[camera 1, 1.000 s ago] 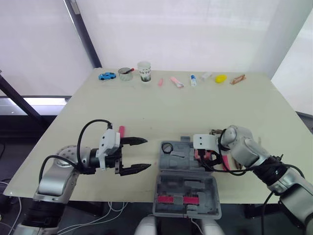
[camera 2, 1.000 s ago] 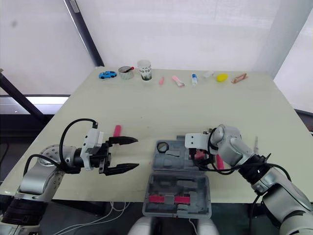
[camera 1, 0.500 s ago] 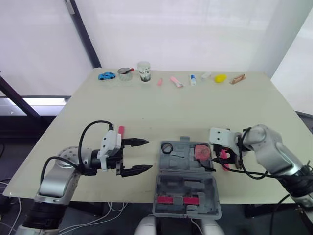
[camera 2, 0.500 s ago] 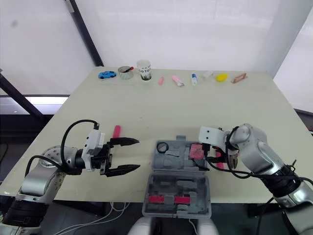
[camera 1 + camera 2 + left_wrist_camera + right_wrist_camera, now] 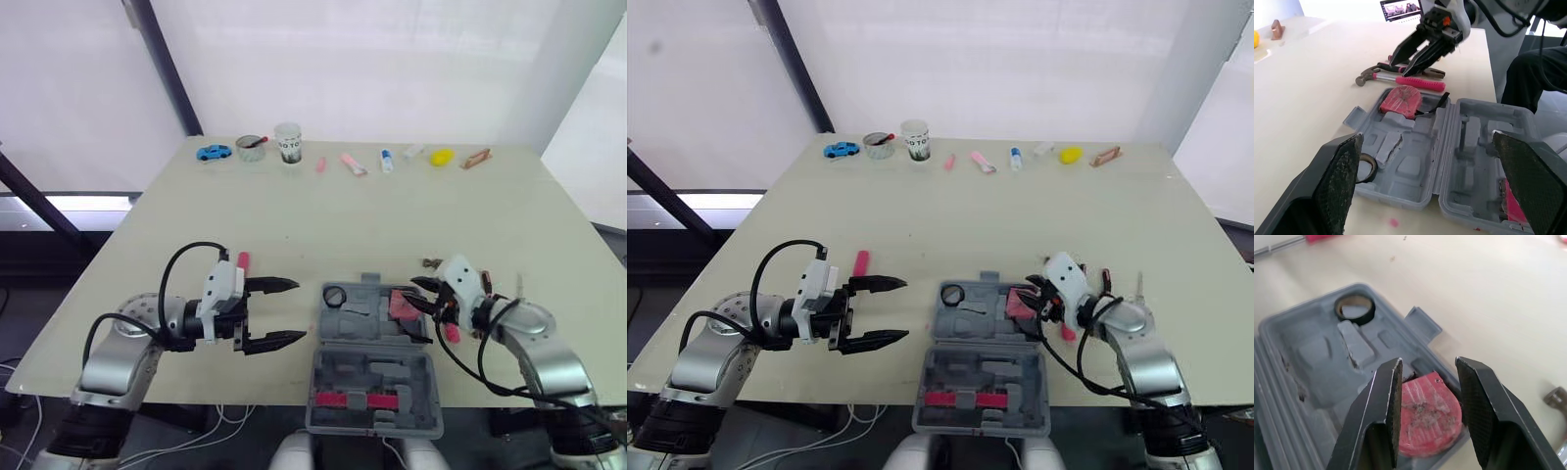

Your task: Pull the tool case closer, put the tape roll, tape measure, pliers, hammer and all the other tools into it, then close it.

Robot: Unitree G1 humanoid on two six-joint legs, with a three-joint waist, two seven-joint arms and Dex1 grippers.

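Note:
The grey tool case (image 5: 367, 377) lies open at the table's front edge. In its tray sit a black tape roll (image 5: 335, 295) and a red tape measure (image 5: 403, 304). My right gripper (image 5: 413, 294) hovers just right of the tape measure (image 5: 1425, 413), its fingers (image 5: 1476, 406) a little apart with nothing between them. A pink-handled hammer (image 5: 1400, 80) and the pliers (image 5: 1432, 73) lie on the table beside the case's right side, under that gripper. My left gripper (image 5: 297, 310) stands wide open and empty just left of the case.
A pink-handled tool (image 5: 243, 261) lies on the table behind the left gripper. Along the far edge stand a blue toy car (image 5: 215, 152), a tin (image 5: 252, 147), a cup (image 5: 288, 143) and several small items. The case lid (image 5: 370, 399) overhangs the front edge.
My right gripper left the tape measure in the case, drew back to the right and higher, and its fingers narrowed. The left gripper has not moved.

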